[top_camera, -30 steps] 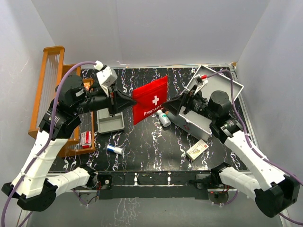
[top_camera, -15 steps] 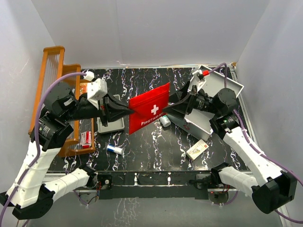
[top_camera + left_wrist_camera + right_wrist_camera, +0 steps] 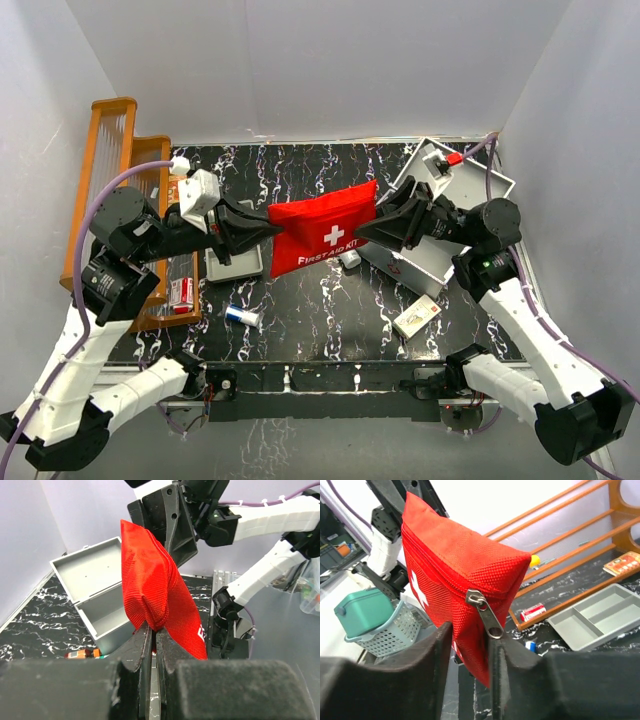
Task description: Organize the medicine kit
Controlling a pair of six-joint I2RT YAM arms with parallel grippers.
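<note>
A red first-aid pouch [image 3: 322, 227] hangs level above the table, stretched between both grippers. My left gripper [image 3: 268, 228] is shut on the pouch's left corner [image 3: 152, 615], its fingers pinched tight on a fold of fabric. My right gripper [image 3: 365, 232] is closed on the pouch's right end [image 3: 465, 585], one finger on each side, just below the metal zipper pull [image 3: 487, 615]. The medicine kit [image 3: 480, 185], a light-grey metal case, stands open at the right behind the right arm; the left wrist view shows it [image 3: 95, 590] with its lid tipped back.
A shallow grey tray [image 3: 235, 262] lies under the left arm, beside a wooden rack [image 3: 100, 180] holding a small red box [image 3: 181, 292]. A blue-capped bottle [image 3: 242, 316], a white bottle [image 3: 348, 258] and a flat carton [image 3: 417, 318] lie on the black marbled table.
The pouch has risen and turned from hanging slanted to level. My right gripper moved in from the case and closed on the pouch's right end. The left gripper kept its hold.
</note>
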